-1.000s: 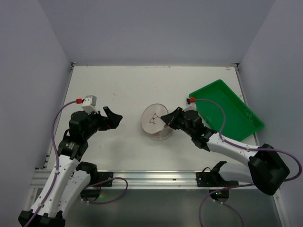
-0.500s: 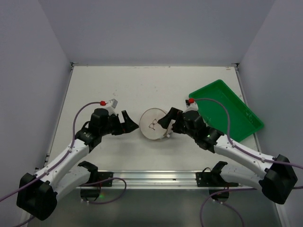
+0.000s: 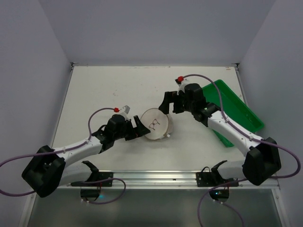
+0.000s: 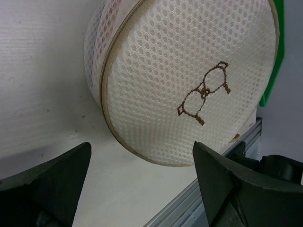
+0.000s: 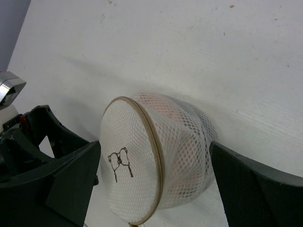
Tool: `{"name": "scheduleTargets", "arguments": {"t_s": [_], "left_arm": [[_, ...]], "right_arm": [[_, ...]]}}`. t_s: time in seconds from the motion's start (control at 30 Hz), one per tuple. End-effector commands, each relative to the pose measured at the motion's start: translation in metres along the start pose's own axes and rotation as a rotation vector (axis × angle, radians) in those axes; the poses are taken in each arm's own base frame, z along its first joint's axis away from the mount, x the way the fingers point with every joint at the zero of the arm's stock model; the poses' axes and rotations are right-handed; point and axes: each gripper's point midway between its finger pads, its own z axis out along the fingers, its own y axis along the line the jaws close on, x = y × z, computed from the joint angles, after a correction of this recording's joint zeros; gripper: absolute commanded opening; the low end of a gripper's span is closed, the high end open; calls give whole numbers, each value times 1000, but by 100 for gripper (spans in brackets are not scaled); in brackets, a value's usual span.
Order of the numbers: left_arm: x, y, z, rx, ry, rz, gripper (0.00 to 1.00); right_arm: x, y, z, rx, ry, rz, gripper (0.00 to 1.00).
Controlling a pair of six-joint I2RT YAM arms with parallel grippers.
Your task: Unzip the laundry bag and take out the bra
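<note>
**Operator:** Now, where is the laundry bag (image 3: 156,124) located?

**Technician:** On the surface (image 3: 104,90), between the two hands. It stands tilted on its tan rim, not flat. The printed face points toward the left hand (image 3: 138,128). The domed mesh back points away from the left hand.

**Operator:** State of each hand?

**Technician:** Both are wide and both hold nothing. The left hand's fingers (image 4: 47,184) spread to either side of the bag's lower rim, in front of the printed face, with no visible contact. The right hand's fingers (image 5: 265,189) frame the bag from behind and above, apart from it.

**Operator:** Which hand is nearer the bag?

**Technician:** The left, just beside the rim. The right is near but clearly off it.

**Operator:** Which axis governs the next move?

**Technician:** The disc's short axis runs across the right hand's jaws, so its fingers would meet the flat face and the back. The zip line circles the edge of the face. Judgement: one hand must pin the body while the other finds the pull. A small tan tab shows at the bag's low edge in the left wrist view. Whether it is the pull cannot be told.

**Operator:** Contents?

**Technician:** The bag reads as closed all round. The bra (image 5: 163,109) shows only as a pink tint through the mesh, inside the bag. The green tray (image 3: 241,118) lies beyond the bag on the right arm's side, well apart, partly covered by that arm.
</note>
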Motion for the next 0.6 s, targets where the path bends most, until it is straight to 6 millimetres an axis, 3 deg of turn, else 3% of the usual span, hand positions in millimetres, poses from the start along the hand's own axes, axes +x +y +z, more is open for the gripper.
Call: {"name": "scheduleTargets", "arguments": {"t_s": [0.0,0.13,0.23,0.3,0.37,0.4,0.5,0.57], "left_arm": [[-18,-15,14,32,-84,-25,90],[-17,-10,25,5,-79,-29,81],[-21,-6,31,-25,-87,-13,68],[-25,-4,34,-46,-91,16,61],[-36,-7,36,-60,-118,70,47],[-41,-10,37,-63,-126,94,37],[-60,-22,39,-78,-146,214,25],[-73,-21,38,-124,-160,317,22]], "right_arm": [[10,2,14,-55,84,-76,99],[34,-8,30,-53,112,-40,96],[59,-15,36,-61,159,-13,80],[80,-17,36,-79,197,17,61],[89,-10,32,-117,210,45,49],[101,-10,29,-111,231,82,36],[114,3,18,-112,228,111,14],[121,17,10,-119,222,154,5]]}}
